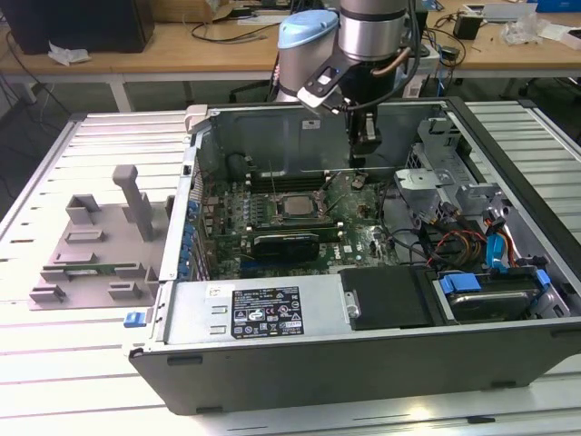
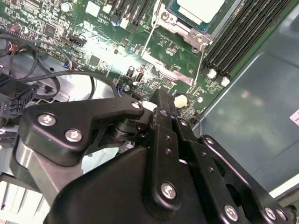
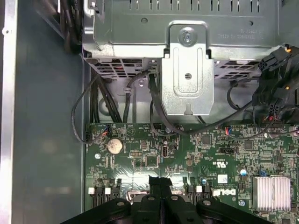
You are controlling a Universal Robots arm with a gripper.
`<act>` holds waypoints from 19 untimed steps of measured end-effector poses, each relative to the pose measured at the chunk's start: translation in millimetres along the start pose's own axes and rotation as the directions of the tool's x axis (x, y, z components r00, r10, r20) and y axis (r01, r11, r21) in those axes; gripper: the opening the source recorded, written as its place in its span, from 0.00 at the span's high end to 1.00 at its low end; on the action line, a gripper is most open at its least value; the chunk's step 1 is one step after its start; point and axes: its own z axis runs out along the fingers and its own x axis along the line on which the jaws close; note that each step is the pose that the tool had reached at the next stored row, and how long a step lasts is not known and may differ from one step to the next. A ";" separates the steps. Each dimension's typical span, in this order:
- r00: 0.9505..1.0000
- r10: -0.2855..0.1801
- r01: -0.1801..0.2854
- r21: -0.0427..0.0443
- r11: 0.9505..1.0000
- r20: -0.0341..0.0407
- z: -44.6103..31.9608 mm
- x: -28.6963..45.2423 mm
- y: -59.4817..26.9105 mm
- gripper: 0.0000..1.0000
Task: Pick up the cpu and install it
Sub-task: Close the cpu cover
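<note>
The cpu (image 1: 295,205), a pale silver-grey square, lies flat in the metal-framed socket (image 1: 287,210) on the green motherboard (image 1: 349,232) inside the open computer case. In the second wrist view the cpu (image 2: 202,6) sits in its socket at the frame's edge. My gripper (image 1: 360,163) hangs above the motherboard, to the exterior view's right of the cpu and apart from it. In both wrist views its black fingers (image 3: 160,183) are pressed together with nothing between them, and the gripper (image 2: 163,108) hovers over bare board.
A metal drive cage (image 1: 427,177) and cable bundles (image 1: 454,243) stand at the exterior view's right of the gripper. Memory slots (image 2: 240,35) run beside the socket. A black graphics card sits in front of it. A grey parts fixture (image 1: 100,241) sits outside the case.
</note>
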 end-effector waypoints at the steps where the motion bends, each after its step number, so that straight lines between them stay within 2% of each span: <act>1: 1.000 0.000 0.000 0.001 1.000 0.000 1.4 0.0 0.8 0.89; 5: 1.000 0.000 0.000 0.007 1.000 0.000 10.0 0.2 4.6 0.89; 13: 1.000 0.000 0.000 0.018 1.000 0.000 21.8 0.3 13.3 0.89; 15: 1.000 0.000 0.000 0.021 1.000 0.000 26.3 0.4 13.6 0.89; 17: 1.000 0.000 0.000 0.025 1.000 0.000 33.9 0.5 13.2 0.89; 19: 1.000 0.000 0.000 0.027 1.000 0.000 37.1 0.6 13.1 0.89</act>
